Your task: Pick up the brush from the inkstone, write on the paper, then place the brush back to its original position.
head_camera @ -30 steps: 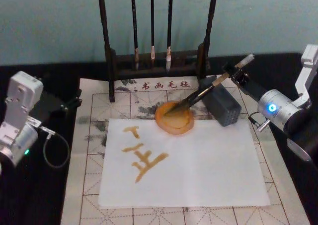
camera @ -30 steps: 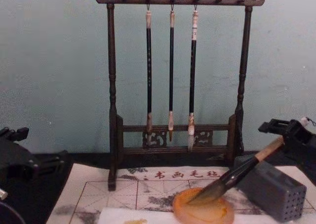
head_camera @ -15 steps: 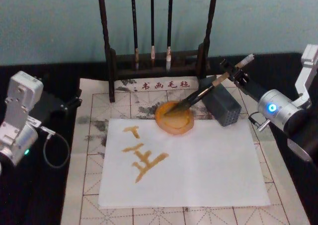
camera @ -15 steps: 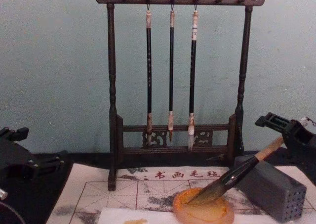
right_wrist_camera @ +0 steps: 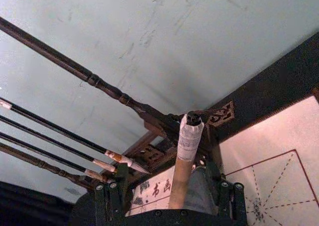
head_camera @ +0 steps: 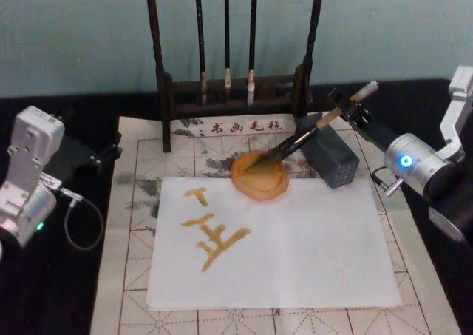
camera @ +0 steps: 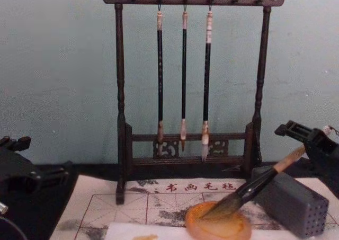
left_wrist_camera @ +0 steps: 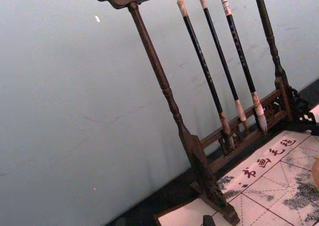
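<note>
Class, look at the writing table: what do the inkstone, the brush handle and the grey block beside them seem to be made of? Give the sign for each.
Inkstone: probably glass or resin, as it looks amber and slightly see-through with a smooth raised rim.
Brush handle: likely bamboo or wood, tan and matt, with a whitish wrapped end.
Grey block: perhaps plastic or stone; a flat matt surface with small holes leaves it open.

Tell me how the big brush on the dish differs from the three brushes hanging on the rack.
The big brush lies slanted, tuft in the orange dish, handle near the right pincer; the rack brushes hang upright. It is thick with a tan handle; they are thin and black. Its tuft is dark; theirs are pale. All taper to a point.
</note>
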`<state>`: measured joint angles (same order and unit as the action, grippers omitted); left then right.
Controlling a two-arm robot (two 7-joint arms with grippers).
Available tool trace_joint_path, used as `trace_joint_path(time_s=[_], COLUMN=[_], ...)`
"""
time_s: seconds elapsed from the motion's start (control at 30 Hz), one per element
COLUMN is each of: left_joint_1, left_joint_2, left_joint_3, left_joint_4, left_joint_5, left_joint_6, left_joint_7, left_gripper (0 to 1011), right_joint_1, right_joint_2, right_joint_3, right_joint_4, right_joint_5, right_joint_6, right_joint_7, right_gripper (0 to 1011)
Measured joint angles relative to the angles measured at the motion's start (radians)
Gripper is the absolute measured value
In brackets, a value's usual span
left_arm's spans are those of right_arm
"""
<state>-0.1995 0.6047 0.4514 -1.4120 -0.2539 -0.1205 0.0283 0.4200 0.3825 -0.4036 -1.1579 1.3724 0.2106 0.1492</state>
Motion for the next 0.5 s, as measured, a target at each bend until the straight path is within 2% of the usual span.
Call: trace_joint_path(time_s=[0.23, 0.5], left_joint_1=[0.000, 0.000], left_joint_2=[0.000, 0.000], left_joint_3=[0.000, 0.000], left_joint_4=[0.000, 0.000], left_joint_5=[0.000, 0.000], left_joint_6=[0.000, 0.000], left_joint_7=[0.000, 0.000], left_gripper=[1001, 1001], right_joint_1=[-0.034, -0.119], right_joint_2=[0.032, 0.103], right_joint_3=[-0.003, 0.003], right_joint_4=[-0.047, -0.157], right_joint_5=[0.010, 0.013], right_joint_6=[-0.018, -0.059], right_joint_7=[0.001, 0.021], right_gripper=[1002, 1002])
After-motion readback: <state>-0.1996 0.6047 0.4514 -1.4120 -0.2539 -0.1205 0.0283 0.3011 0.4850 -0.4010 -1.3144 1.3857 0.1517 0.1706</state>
